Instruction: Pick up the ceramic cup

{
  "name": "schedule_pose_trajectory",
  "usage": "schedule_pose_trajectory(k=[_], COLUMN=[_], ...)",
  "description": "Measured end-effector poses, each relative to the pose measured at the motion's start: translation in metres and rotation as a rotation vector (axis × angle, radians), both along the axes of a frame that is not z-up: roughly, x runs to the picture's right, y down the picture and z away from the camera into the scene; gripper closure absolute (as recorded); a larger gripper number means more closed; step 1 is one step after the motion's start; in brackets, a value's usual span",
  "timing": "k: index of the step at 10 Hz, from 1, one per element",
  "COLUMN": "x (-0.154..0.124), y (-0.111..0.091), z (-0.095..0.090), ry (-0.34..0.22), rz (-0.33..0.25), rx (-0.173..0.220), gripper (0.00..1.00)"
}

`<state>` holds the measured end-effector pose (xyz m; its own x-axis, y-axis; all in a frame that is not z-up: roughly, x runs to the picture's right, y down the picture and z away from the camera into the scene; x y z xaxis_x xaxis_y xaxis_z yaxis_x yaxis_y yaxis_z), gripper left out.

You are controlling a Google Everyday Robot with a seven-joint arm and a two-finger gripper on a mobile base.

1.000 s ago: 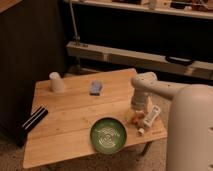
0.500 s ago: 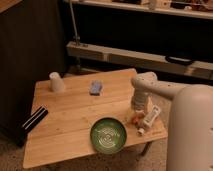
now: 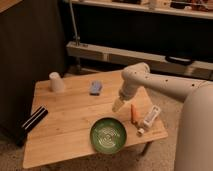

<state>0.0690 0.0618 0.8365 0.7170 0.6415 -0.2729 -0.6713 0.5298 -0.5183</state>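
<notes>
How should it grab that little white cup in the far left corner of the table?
Probably across its side walls, coming from above: the cup stands alone, has no handle and looks narrower at the top. The gripper hangs over the middle of the table, well apart from the cup.

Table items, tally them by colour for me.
White: 2, cup and white pack
Blue: 1, blue item
Green: 1, bowl
Orange: 1, orange item
Black: 1, black bar
Total: 6
Gripper hangs over the table, between blue item and orange item.
</notes>
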Motion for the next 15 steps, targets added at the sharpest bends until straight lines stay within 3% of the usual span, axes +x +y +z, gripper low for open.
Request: schedule_pose_trajectory(k=[12, 15], x=[-0.006, -0.026], y=[-0.002, -0.015], z=[-0.001, 0.004], ry=[-0.013, -0.093], rz=[-0.002, -0.022], rx=[0.004, 0.123], gripper=[0.20, 0.20])
